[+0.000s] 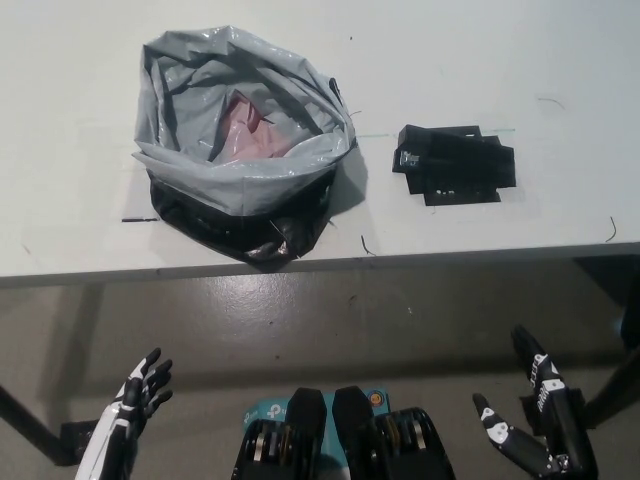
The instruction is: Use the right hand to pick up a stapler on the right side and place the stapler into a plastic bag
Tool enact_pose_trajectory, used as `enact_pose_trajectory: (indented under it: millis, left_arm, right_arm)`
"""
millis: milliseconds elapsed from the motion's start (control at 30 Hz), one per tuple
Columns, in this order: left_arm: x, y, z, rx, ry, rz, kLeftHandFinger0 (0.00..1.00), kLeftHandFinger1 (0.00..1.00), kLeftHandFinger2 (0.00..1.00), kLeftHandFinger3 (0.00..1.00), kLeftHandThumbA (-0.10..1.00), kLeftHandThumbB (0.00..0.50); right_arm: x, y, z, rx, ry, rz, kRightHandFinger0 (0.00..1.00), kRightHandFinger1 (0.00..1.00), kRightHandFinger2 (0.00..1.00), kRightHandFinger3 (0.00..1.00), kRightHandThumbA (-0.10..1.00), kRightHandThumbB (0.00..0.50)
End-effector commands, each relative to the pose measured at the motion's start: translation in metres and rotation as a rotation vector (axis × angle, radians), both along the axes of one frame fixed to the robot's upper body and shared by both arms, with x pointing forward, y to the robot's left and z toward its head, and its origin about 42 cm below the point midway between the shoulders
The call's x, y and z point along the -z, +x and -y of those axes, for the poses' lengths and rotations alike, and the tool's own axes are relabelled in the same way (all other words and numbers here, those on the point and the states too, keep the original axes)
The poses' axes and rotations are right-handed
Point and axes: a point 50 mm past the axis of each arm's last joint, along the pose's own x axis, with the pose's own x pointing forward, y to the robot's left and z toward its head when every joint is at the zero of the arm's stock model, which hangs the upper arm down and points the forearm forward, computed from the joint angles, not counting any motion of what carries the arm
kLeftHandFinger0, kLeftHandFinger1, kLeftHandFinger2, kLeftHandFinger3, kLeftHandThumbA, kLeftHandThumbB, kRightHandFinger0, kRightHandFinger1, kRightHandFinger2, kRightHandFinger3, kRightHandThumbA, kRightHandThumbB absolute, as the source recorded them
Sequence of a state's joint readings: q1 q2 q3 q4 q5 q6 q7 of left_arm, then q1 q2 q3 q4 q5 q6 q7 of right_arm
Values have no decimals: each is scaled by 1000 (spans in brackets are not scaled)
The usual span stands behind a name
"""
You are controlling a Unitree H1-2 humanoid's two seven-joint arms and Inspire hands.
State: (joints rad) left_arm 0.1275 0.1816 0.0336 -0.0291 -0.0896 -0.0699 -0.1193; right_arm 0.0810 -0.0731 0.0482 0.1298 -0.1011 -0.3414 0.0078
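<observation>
A black stapler (455, 164) lies on the white table (560, 70), right of a grey plastic bag (240, 140) that stands open with something pink inside. My black right hand (535, 425) hangs below the table's front edge at the lower right, open, fingers spread, holding nothing. My white left hand (130, 415) is at the lower left, also open and below the table.
The table's front edge (320, 265) runs across the middle of the view, with grey floor (330, 320) beneath. My dark left arm (25, 425) shows at the lower left and a dark shape at the right edge.
</observation>
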Motion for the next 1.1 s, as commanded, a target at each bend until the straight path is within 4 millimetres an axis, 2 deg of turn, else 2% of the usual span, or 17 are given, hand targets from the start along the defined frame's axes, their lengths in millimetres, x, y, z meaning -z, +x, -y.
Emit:
enact_pose_trajectory:
  millis: [0,33,67,133,233,300,500,567,633,667,933,967,1067]
  left_arm:
    - [-8,1,-3,10,-10,31,1000,1000,1000,1000,1000,106]
    - [-8,1,-3,12,-8,42,1000,1000,1000,1000,1000,111]
    - [-8,1,-3,13,-7,48,1000,1000,1000,1000,1000,108]
    - [-6,1,-4,12,10,57,1000,1000,1000,1000,1000,146]
    - [-6,0,-3,10,18,56,1000,1000,1000,1000,1000,164]
    - [-5,1,-3,19,7,45,1000,1000,1000,1000,1000,178]
    - [-6,1,-2,22,26,48,1000,1000,1000,1000,1000,170]
    - [-6,2,-2,18,27,51,1000,1000,1000,1000,1000,153]
    - [-6,3,-3,15,26,55,1000,1000,1000,1000,1000,147]
    - [-6,4,-3,14,36,60,1000,1000,1000,1000,1000,141]
    - [-8,4,-5,11,44,56,1000,1000,1000,1000,1000,139]
    - [-8,3,-6,1,49,60,1000,1000,1000,1000,1000,129]
    - [-9,6,-10,-25,43,56,1000,1000,1000,1000,1000,91]
  right_arm:
    - [-8,5,-1,-32,-6,78,1000,1000,1000,1000,642,331]
    - [-8,5,-1,-34,-6,82,1000,1000,1000,1000,717,331]
    - [-8,5,-1,-36,-4,86,1000,1000,1000,1000,727,331]
    - [-7,5,-3,-34,23,86,1000,1000,1000,1000,844,356]
    - [-6,6,-3,-37,34,90,1000,1000,1000,1000,926,347]
    - [-7,8,-4,-33,27,99,1000,1000,1000,1000,971,323]
    - [-6,10,-4,-43,37,100,1000,1000,1000,1000,917,326]
    - [-7,10,-4,-49,41,102,1000,1000,1000,1000,869,320]
    - [-7,11,-5,-48,46,100,1000,1000,1000,1000,862,325]
    - [-7,12,-5,-44,40,99,1000,1000,1000,1000,872,343]
    - [-6,11,-3,-37,24,96,1000,1000,1000,1000,874,354]
    - [-6,10,-3,-36,26,96,1000,1000,1000,1000,873,332]
    - [-7,12,0,-20,40,92,1000,1000,1000,1000,906,315]
